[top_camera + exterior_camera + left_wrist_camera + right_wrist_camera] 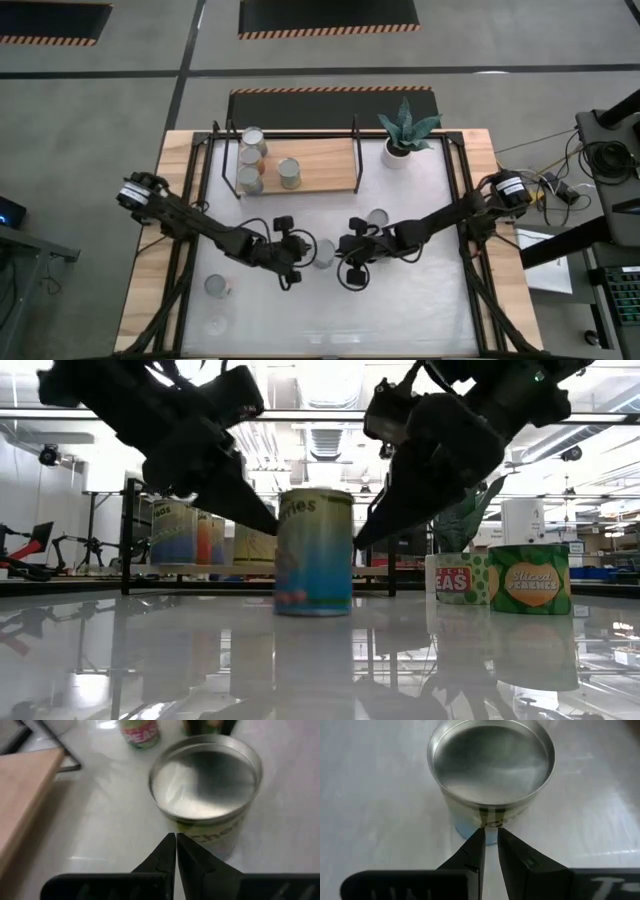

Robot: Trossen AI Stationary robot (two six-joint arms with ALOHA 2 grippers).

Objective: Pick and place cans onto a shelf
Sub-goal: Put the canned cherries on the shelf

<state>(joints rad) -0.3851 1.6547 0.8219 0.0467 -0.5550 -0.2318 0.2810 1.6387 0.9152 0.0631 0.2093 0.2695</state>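
Note:
A can [323,252] with a blue and green label [314,550] stands upright on the white tabletop, between my two grippers. My left gripper [305,254] is shut; its tips [176,837] slant down at the can's left side. From the right, my right gripper [343,250] slants down at the other side, fingers [491,831] all but together with nothing between them. The shelf [325,170], a wooden board in a black frame, lies at the far side. It carries several cans [252,160] on their bases. My left gripper's shut fingertips meet the can's side wall [279,528] below the rim, slanting down from the table's left. The can stands upright on its base on the table. My right gripper's fingertips meet the opposite side wall [356,544], about halfway up, slanting down from the table's right.
A peas can [452,578] and a sliced peaches can [530,578] stand to the right of the middle can. Another can [217,286] stands near the front left. A white pot with a spiky plant [403,135] sits at the back right, beside the shelf.

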